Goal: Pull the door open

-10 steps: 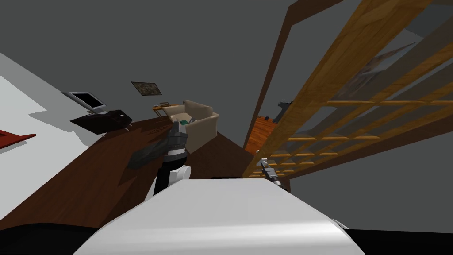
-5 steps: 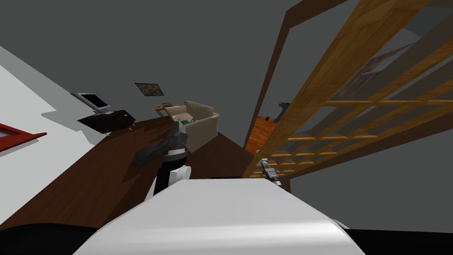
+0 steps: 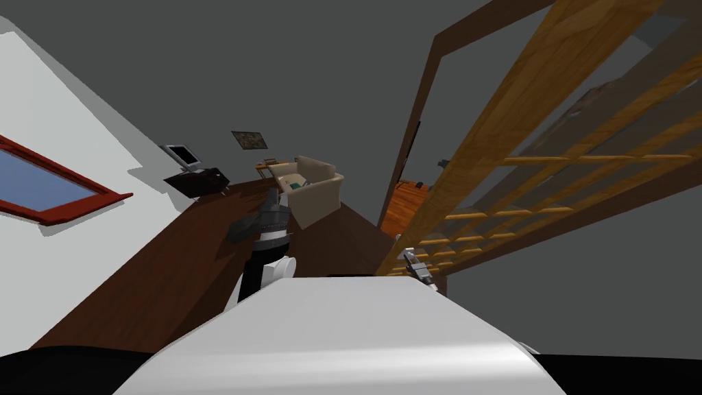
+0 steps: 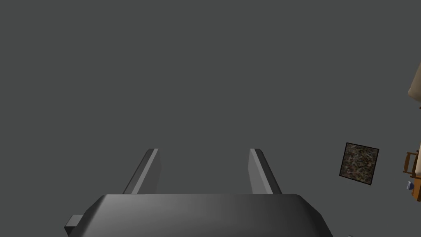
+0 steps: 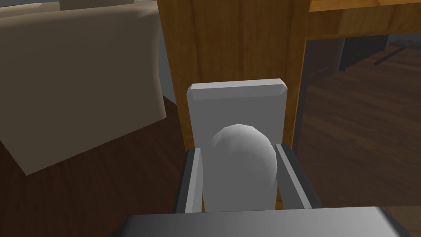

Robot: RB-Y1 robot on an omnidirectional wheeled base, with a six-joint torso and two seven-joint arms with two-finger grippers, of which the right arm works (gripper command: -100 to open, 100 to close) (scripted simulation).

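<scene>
Knob [image 5: 242, 164] bottom behind right claw [image 5: 238, 148]

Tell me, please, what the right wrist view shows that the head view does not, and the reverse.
Right wrist view adds: a grey knob on a grey plate, with the jaws pressed on the knob's sides. Head view adds: a red-framed window, a monitor, the dark door frame and the lattice of rails. Shared: the wooden door, the right gripper at it, the beige armchair and the dark wood floor.
</scene>
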